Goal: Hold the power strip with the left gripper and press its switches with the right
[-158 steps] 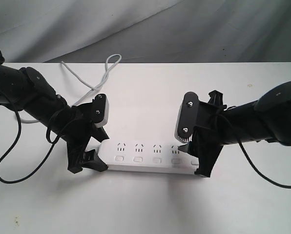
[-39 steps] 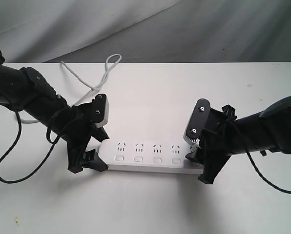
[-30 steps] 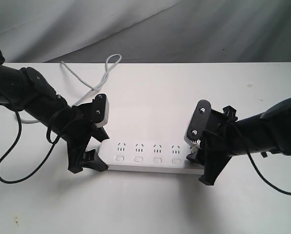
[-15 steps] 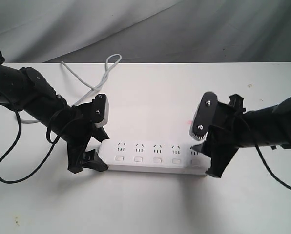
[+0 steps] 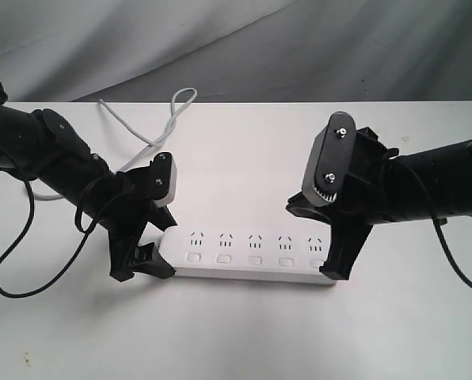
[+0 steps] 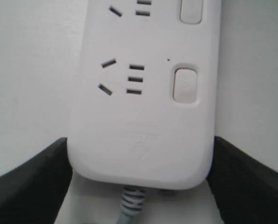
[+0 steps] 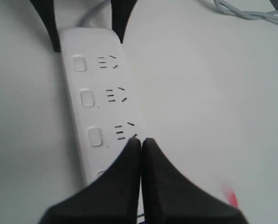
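The white power strip lies lengthwise near the table's front, its grey cord looping toward the back. My left gripper is shut on the strip's cord end; in the left wrist view both black fingers press the sides of the power strip. The switches run in a row below the sockets, all uncovered. My right gripper is shut and empty, raised above the strip's right end and touching nothing. In the right wrist view its joined fingertips hover over the strip and switches.
The left arm's loose black cable hangs in a loop over the table's left side. Grey cloth drapes behind the table's rear edge. A small red mark shows on the tabletop beside the right gripper.
My right gripper rose from the strip's right end and drew up and back, uncovering the fifth switch. The left gripper and the strip stayed put.
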